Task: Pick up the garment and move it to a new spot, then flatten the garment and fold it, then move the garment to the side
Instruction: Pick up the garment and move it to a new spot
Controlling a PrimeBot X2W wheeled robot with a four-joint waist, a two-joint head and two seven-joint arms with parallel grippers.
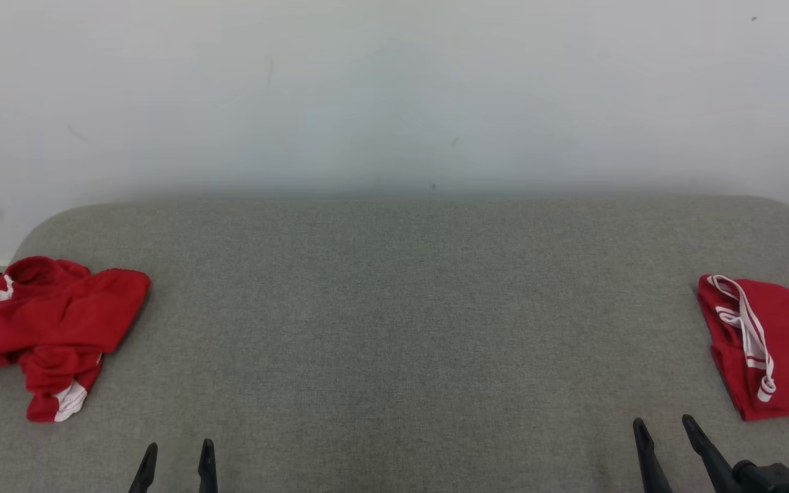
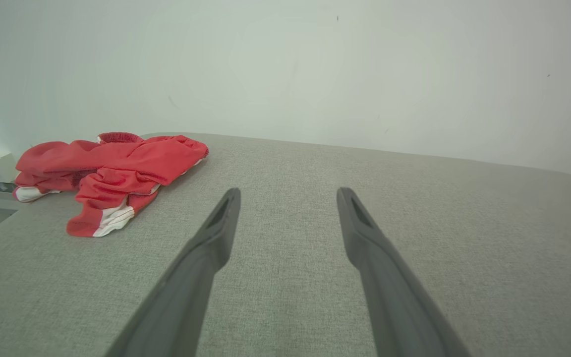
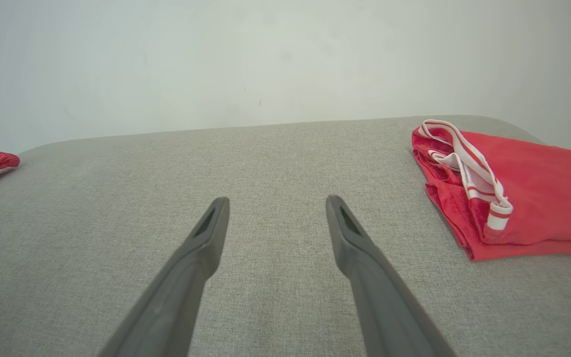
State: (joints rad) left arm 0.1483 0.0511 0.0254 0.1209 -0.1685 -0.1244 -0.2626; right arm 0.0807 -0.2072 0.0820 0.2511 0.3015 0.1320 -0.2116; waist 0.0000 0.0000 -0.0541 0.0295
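Head camera: we look forward and down from high onto grey padded surface [image 1: 394, 308], pale wall [image 1: 394, 103] behind. Left wrist camera: we sit low, close over surface, facing wall along left gripper [image 2: 289, 191]; crumpled red garment [image 2: 117, 168] at view's left. Right wrist camera: likewise low, facing wall along right gripper [image 3: 277, 199]; folded red garment [image 3: 538, 198] at view's right. All three views share surface, wall, both garments.

Both arms sit low at the bottom of the head view. The left pincer [image 1: 179, 445] has its two dark fingers spread wide, nothing between them, tips pointing forward. The right pincer [image 1: 663, 420] is the same deal: wide apart, empty, fingers leaning slightly left.
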